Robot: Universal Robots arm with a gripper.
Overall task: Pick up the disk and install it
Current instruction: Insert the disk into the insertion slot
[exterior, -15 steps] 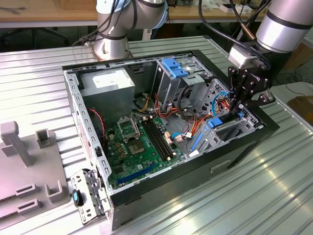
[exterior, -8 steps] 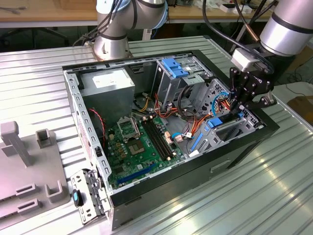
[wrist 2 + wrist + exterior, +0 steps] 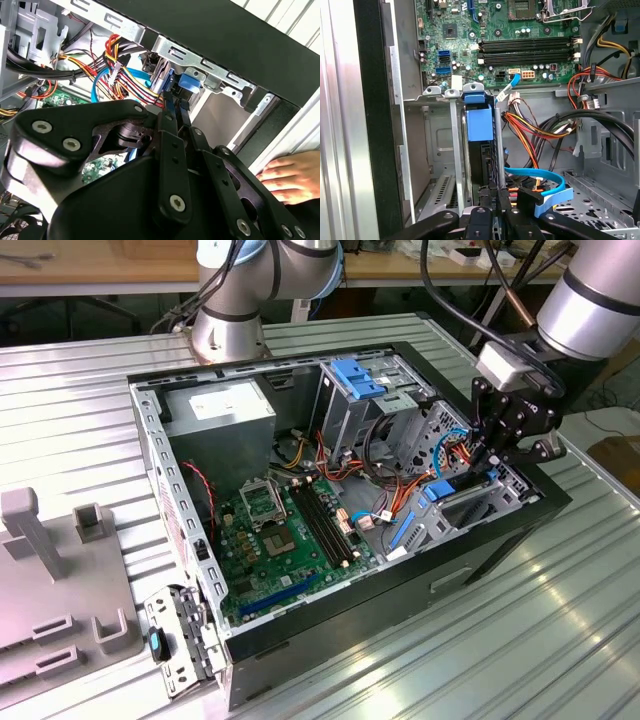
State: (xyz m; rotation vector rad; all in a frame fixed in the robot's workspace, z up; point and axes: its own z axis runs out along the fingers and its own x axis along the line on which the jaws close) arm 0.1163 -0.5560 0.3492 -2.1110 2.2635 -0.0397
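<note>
No lettering is coming through legibly anywhere. The white sticker [image 3: 225, 400] on the grey power-supply box [image 3: 245, 435], at eleven o'clock inside the computer case [image 3: 420, 585] in the exterior view, is carrying print too small to make out.

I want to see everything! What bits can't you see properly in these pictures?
The label of the disk: edge-on between metal rails in the first wrist view.
The green board: mostly behind the tool in the second wrist view.
The hand: cut off by the second wrist view's edge.
</note>
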